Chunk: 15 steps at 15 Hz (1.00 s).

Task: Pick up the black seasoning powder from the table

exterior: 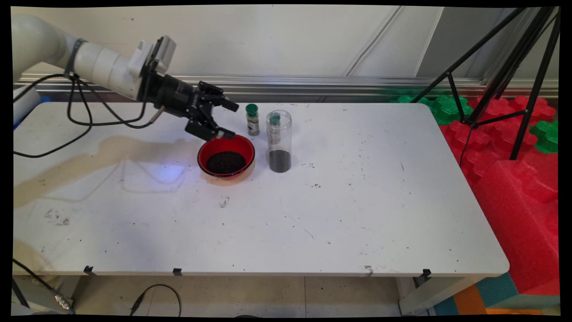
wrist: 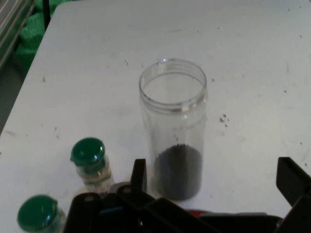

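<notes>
Black two-finger gripper (exterior: 225,119) hangs tilted over the far rim of a round red bowl (exterior: 226,156) holding dark granules, its fingers spread wide and grasping nothing, the lower fingertip well above the bowl's rim. Just right of the bowl stands an upright, lidless clear plastic jar (wrist: 173,128) with a shallow layer of dark granules at its bottom; a small green-capped spice bottle (exterior: 252,119) stands behind and between bowl and jar, and the hand view shows a second green-capped bottle (wrist: 40,212) beside it. All rest on the scuffed white table (exterior: 357,201), specked with stray dark grains.
</notes>
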{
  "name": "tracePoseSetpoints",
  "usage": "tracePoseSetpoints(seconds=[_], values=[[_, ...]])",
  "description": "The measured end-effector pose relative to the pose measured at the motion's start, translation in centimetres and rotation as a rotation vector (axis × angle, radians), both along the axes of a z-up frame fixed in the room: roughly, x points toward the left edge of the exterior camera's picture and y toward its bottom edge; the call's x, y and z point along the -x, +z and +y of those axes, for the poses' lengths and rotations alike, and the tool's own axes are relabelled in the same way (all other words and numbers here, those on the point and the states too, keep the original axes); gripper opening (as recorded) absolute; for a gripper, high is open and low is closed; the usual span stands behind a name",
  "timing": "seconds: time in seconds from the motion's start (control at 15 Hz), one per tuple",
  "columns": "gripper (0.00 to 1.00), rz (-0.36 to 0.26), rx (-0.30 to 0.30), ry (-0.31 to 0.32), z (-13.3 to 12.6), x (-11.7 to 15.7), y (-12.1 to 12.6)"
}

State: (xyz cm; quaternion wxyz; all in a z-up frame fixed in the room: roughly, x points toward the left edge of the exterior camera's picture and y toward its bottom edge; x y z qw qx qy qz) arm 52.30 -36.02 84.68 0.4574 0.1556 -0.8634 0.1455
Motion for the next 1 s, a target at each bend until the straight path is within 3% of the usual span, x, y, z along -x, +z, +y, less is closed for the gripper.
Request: tracePoseSetpoints(seconds=[1.0], values=[[1.0, 0.107, 0.031, -0.015, -4.1, 3.9, -5.7]])
